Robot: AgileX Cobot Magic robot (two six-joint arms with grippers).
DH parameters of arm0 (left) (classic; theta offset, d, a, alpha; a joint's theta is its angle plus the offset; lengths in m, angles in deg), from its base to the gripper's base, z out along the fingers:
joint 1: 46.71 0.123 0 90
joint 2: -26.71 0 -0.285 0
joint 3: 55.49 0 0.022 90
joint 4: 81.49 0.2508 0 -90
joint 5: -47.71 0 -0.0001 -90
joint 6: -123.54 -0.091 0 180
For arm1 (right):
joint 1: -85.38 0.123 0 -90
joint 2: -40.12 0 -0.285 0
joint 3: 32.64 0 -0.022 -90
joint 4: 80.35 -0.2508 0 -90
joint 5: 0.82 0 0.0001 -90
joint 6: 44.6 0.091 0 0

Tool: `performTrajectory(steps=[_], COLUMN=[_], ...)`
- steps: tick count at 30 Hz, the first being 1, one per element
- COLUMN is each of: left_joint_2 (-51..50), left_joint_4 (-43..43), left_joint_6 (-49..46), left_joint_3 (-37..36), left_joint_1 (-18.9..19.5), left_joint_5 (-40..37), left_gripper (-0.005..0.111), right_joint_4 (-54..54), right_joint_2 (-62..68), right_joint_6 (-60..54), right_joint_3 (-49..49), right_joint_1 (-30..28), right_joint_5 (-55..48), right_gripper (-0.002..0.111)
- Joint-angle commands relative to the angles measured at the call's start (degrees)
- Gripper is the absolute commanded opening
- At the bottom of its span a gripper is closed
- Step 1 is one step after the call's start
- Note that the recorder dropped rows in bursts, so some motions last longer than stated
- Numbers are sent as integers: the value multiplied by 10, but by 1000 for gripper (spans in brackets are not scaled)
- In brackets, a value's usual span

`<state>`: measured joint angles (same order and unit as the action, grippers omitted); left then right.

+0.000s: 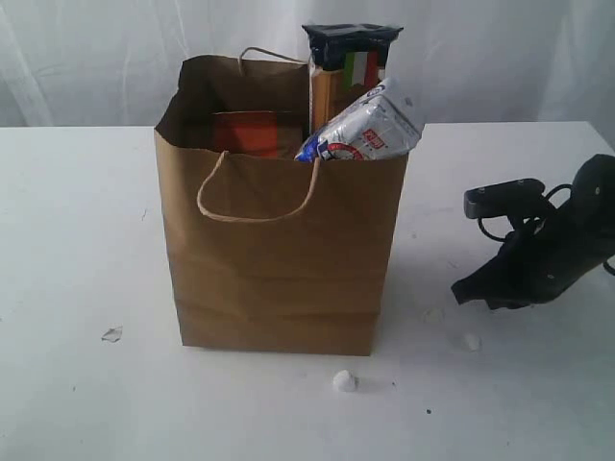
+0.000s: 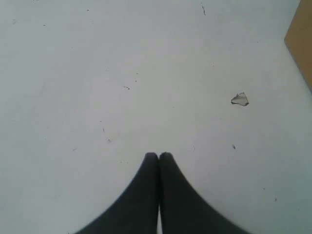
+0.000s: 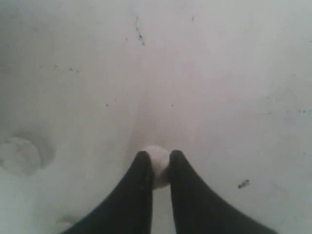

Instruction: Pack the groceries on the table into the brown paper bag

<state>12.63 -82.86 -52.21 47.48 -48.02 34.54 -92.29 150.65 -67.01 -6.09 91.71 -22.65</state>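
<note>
Bag [image 1: 279,259] apart; crumb [image 3: 156,168] seemingly in gripper [image 3: 160,155]

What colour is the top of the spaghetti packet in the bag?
The spaghetti packet top is dark navy with a green-white-red flag; clearest in the exterior view.

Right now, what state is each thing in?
brown paper bag: upright, open
spaghetti packet: standing in the bag, top sticking out
white-blue carton: tilted, poking over the bag's rim
orange-labelled pouch: inside the bag
left gripper: shut, empty
right gripper: shut on white crumb
</note>
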Motion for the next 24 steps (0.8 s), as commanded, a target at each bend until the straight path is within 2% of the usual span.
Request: performTrajectory(steps=[1, 6, 16, 20, 24], left_joint_2=[3, 3, 3, 3, 3], left_joint_4=[-3, -3, -3, -3, -3], left_joint_6=[4, 4, 4, 4, 4], left_joint_3=[-2, -2, -2, -2, -2], left_joint_1=[-1, -1, -1, -1, -1], left_joint_5=[-2, -2, -2, -2, -2], left_gripper=[0, 0, 0, 0, 0], right_joint_4=[1, 1, -25, -140, -322], right_joint_2=[-6, -52, -264, -357, -436], right_joint_6=[2, 2, 2, 2, -36], right_joint_3=[-1, -1, -17, -49, -77], right_joint_1=[-1, -1, -1, -1, -1], right_joint_5=[-26, -92, -332, -425, -425], right_gripper=[0, 0, 0, 0, 0])
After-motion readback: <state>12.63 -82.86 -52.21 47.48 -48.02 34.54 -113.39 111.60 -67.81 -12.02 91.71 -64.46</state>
